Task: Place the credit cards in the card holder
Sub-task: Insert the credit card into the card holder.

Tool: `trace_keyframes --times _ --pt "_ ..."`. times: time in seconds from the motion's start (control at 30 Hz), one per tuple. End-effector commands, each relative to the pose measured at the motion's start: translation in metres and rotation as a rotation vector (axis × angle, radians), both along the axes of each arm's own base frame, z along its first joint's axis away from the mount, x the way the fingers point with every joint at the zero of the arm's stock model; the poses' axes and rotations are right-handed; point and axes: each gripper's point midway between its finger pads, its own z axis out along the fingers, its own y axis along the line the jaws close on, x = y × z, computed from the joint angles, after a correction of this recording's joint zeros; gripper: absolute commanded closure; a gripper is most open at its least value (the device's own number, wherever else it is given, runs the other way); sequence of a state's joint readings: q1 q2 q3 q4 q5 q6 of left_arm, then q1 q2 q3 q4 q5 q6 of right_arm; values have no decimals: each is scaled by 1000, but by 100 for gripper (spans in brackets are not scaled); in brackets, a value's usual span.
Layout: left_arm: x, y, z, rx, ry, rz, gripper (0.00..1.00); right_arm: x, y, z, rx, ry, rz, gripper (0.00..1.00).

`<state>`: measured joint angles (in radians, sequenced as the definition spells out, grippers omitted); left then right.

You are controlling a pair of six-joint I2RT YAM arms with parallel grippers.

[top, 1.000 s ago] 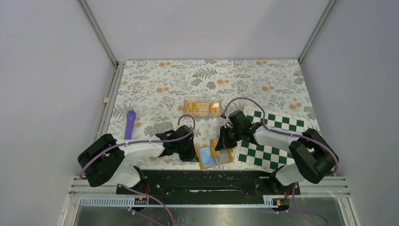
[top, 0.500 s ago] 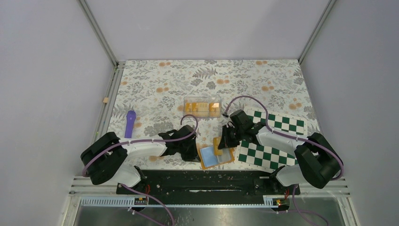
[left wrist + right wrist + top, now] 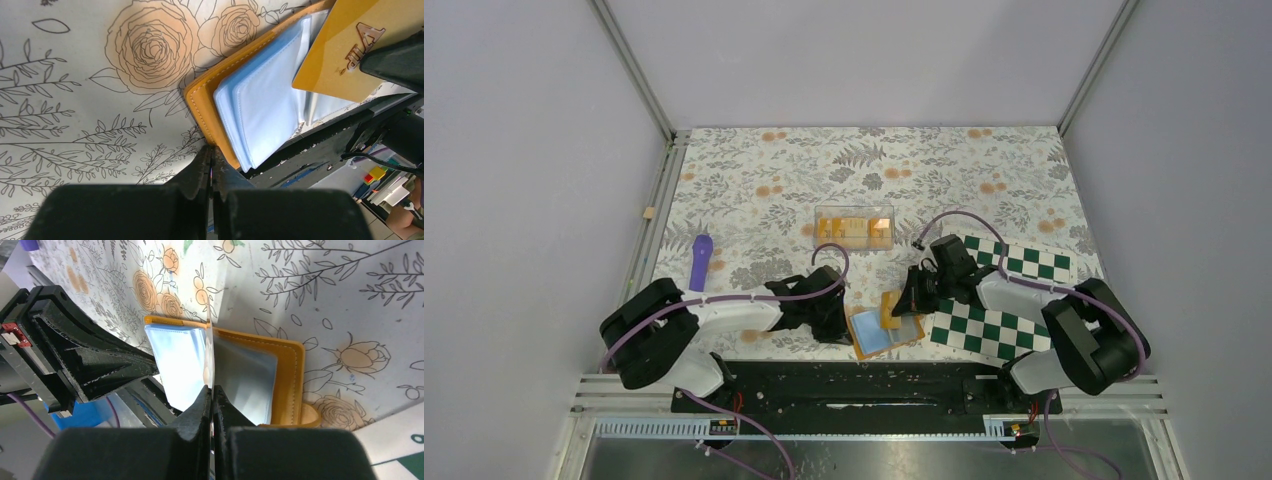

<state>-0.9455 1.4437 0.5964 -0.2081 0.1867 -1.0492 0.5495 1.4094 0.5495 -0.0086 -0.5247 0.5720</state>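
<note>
Open card holder (image 3: 884, 330) at near edge of table (image 3: 754, 180), left gripper (image 3: 832, 325) clenched shut w/ tips touching its left edge, right gripper (image 3: 911, 300) pinching a credit card (image 3: 345, 55) edge-on over blue pockets (image 3: 265, 105); card could miss the slot & buckle if holder slides.

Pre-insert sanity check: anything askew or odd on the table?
Only the open orange wallet with light-blue pockets: it lies skewed, one corner right at the near edge of the floral table. Nothing spilled or damaged.
</note>
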Motion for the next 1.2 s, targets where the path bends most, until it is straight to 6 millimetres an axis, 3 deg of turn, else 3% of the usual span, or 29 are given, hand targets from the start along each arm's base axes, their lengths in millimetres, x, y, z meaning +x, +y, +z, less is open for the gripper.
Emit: trace_keyframes --times 0.0,0.53,1.17 --pt "-16 48 -41 237 38 7 100 -4 8 -1 110 48 10 100" --pt "-18 50 -45 278 43 -8 100 -3 6 -3 153 94 9 100" --pt "-13 48 -45 297 34 -2 100 -41 -14 -8 62 242 72 100"
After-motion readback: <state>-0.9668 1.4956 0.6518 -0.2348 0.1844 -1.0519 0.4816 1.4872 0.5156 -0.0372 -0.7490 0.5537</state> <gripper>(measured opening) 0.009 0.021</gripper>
